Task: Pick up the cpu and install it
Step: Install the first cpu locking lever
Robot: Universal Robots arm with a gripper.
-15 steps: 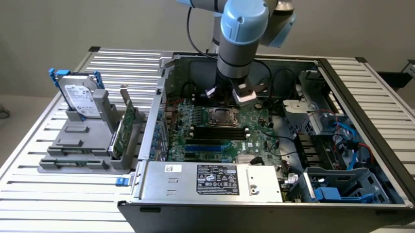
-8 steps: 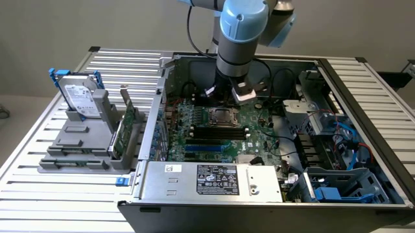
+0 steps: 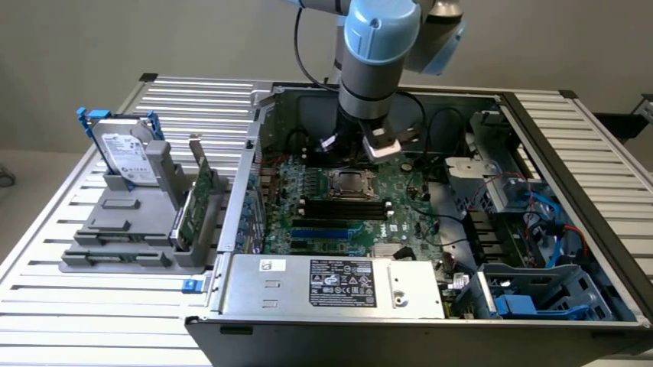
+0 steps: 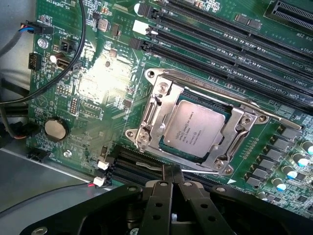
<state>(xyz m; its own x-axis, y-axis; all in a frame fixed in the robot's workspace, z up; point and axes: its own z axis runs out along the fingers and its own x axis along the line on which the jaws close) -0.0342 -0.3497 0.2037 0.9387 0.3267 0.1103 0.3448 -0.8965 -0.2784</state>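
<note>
Gripper (image 4: 171, 172) empty, fingers pressed together, hovers above cpu (image 4: 195, 129) already seated in socket (image 4: 151, 105); keep clear of frame.

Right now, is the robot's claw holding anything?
No. The gripper is shut with nothing between its fingers. The cpu sits in its socket on the motherboard, apart from the fingertips.

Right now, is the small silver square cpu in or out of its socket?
In: the small silver square cpu lies flat inside the metal-framed socket.
</note>
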